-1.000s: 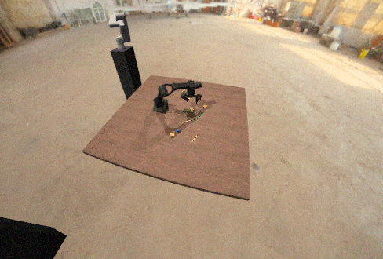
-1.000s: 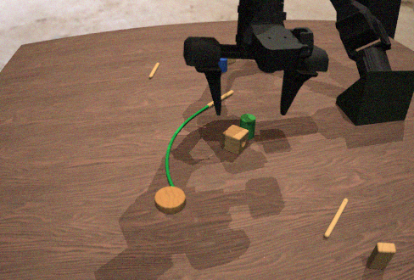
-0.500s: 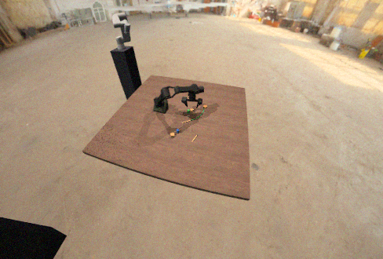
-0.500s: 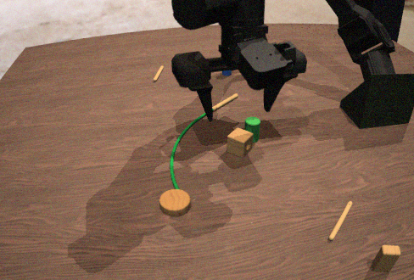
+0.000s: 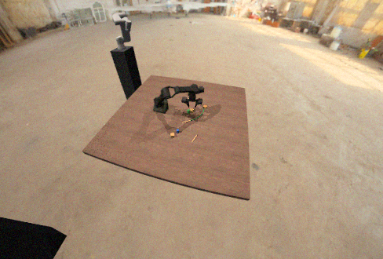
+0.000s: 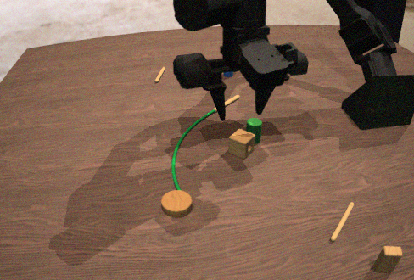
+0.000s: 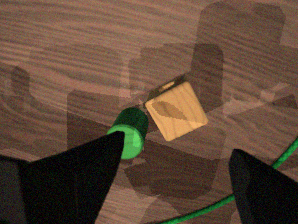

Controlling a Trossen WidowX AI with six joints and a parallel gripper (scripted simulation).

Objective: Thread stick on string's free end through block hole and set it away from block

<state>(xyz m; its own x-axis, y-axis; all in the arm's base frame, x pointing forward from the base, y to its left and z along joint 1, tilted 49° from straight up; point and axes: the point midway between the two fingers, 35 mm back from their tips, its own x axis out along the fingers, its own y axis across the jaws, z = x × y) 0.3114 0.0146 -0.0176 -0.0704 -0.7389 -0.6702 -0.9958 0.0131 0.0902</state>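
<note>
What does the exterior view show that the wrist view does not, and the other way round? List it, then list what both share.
Exterior only: the round wooden button, the string's stick, two loose sticks, a small wooden piece and a bit of blue.

Wrist only: I can name no separate thing.

Both: the holed block, the green cylinder, part of the green string, and the gripper's fingers.
</note>
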